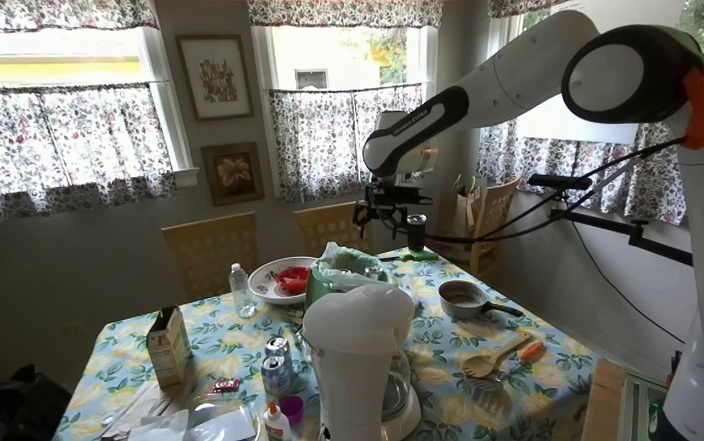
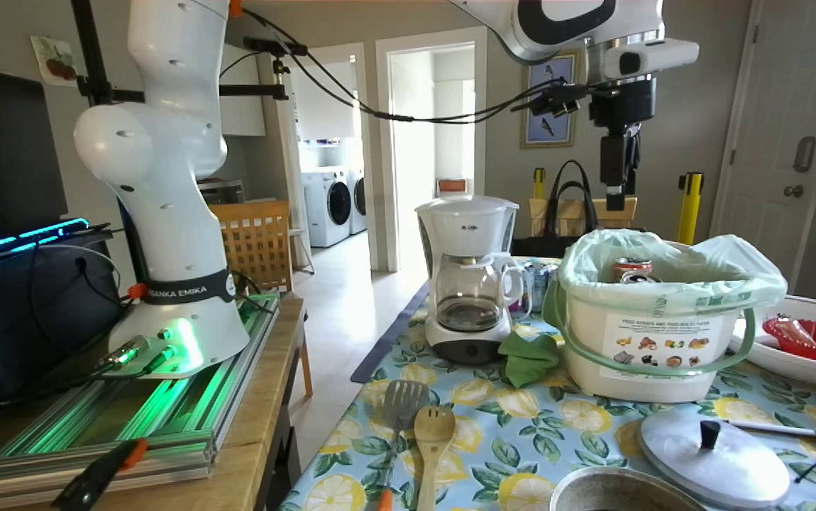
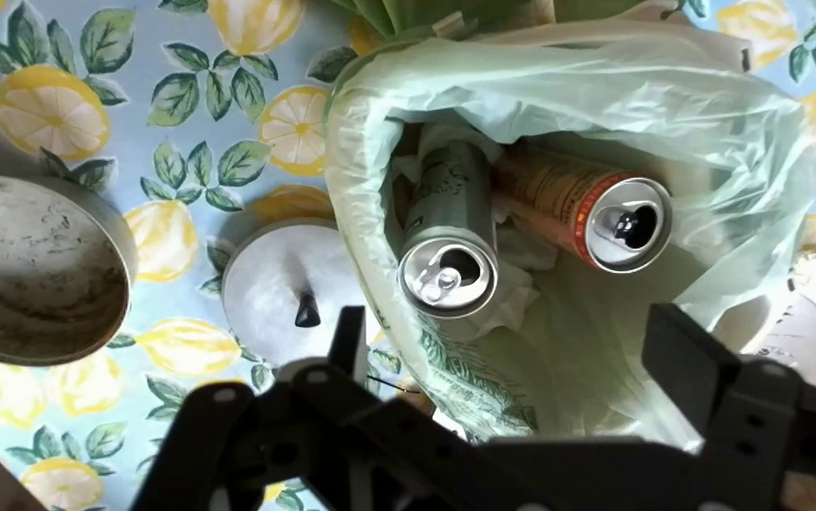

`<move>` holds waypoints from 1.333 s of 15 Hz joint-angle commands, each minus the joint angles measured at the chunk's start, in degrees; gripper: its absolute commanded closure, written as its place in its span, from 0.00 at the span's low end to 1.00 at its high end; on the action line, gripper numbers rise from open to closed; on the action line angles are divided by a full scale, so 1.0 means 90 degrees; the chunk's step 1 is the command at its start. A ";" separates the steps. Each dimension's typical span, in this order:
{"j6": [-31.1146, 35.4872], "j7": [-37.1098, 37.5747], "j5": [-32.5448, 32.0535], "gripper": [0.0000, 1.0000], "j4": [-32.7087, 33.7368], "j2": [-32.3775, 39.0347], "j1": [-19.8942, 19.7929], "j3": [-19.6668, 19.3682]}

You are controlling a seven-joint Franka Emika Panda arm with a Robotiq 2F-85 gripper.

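Note:
My gripper [image 3: 507,319] hangs in the air with its black fingers [image 3: 692,362] wide apart and nothing between them. Below it is a white bin [image 2: 649,387] with a pale green liner bag [image 2: 699,291] folded over its rim. Two opened drink cans lie inside the bag in the wrist view: a grey one [image 3: 450,213] and an orange-red one [image 3: 557,191], tops facing the camera, with crumpled white paper around them. In both exterior views the gripper [image 2: 615,202] is above the bin, apart from bag and cans. The bin's lower part is hidden behind the coffee maker in an exterior view [image 1: 358,343].
Around the bin stand a white coffee maker [image 2: 468,277], a white bowl [image 1: 264,294] holding a red bowl [image 1: 294,280], a pot lid [image 2: 692,461] and a saucepan [image 1: 462,300]. A plastic bottle [image 1: 242,291], a carton [image 1: 167,346], more cans [image 1: 277,373] and a wooden fork [image 2: 434,433] also lie about.

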 commanded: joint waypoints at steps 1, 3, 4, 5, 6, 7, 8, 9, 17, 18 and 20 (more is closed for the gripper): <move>-0.0320 -0.0893 -0.0400 0.00 0.0562 0.0355 0.0084 -0.0089; -0.0546 -0.1572 -0.0407 0.00 0.0694 0.0404 0.0005 -0.0022; -0.0628 -0.1926 -0.0400 0.00 0.0757 0.0439 -0.0031 0.0001; -0.0688 -0.2243 -0.0440 0.00 0.0814 0.0460 -0.0047 0.0006; -0.0747 -0.2598 -0.0445 0.00 0.0869 0.0480 -0.0080 0.0025; -0.0765 -0.2947 -0.0454 0.00 0.0914 0.0501 -0.0108 0.0045; -0.0786 -0.3270 -0.0478 0.00 0.0967 0.0533 -0.0129 0.0060; -0.0786 -0.3565 -0.0544 0.00 0.1021 0.0584 -0.0131 0.0064; -0.0597 -0.3694 -0.0543 0.00 0.0819 0.0480 -0.0089 0.0037; -0.0597 -0.3698 -0.0544 0.00 0.0821 0.0480 -0.0089 0.0037; -0.0490 -0.4212 -0.0650 0.00 0.0888 0.0583 -0.0128 0.0092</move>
